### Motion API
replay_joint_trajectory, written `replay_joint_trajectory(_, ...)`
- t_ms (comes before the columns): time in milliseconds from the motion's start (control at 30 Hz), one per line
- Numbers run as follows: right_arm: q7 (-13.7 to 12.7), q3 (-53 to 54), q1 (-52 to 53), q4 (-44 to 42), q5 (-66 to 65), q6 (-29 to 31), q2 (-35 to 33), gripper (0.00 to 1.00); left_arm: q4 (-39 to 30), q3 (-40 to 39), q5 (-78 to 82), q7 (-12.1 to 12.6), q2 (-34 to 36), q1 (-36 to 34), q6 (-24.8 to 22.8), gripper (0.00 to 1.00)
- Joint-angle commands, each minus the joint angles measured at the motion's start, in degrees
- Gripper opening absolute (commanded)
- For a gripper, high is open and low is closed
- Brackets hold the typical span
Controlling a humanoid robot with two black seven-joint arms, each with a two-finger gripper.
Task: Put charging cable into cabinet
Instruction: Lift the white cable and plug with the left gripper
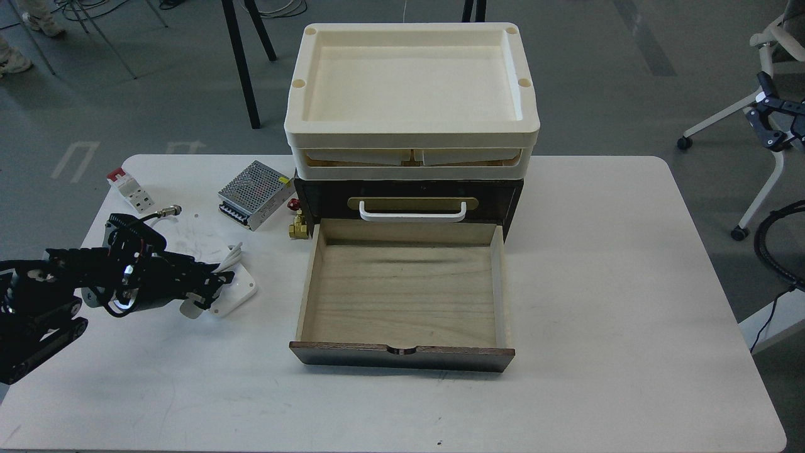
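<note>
The charging cable (238,290), a flat white pad with its white cord (231,256) bunched on top, is held by my left gripper, left of the cabinet (314,195). The cabinet's lower drawer (402,355) is pulled out towards me, and its pale wood inside holds nothing. The upper drawer is closed, with a white handle (412,212). My left gripper (212,284) lies low across the pad and hides its middle. Its dark fingers cannot be told apart. My right gripper (770,123) shows small at the far right edge, off the table.
A perforated metal power-supply box (255,194), a red-and-white breaker (131,189) and a brass fitting (298,228) lie behind and beside the pad. Cream trays (409,135) are stacked on the cabinet. A white office chair (764,163) stands beyond the table's right end.
</note>
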Motion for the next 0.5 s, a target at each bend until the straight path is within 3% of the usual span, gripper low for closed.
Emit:
replay_joint_trajectory(0,0.0,0.2,0.0,-0.1,0.0,0.0,0.0,1.0,-8.0,-0.6,-0.2,0.0,6.2,-1.4,-0.4,0.0)
replay_joint_trajectory(300,0.0,0.3,-0.6,-1.2,0.0,0.0,0.1,1.0,-45.0,-4.5,-10.9,0.0,31.5,-3.1,-4.5,0.0)
replay_joint_trajectory(467,0.0,0.3,-0.7,-2.7,0.0,0.0,0.1,1.0,-51.0,-4.5,-19.1,0.0,30.2,-2.9,-2.7,0.0)
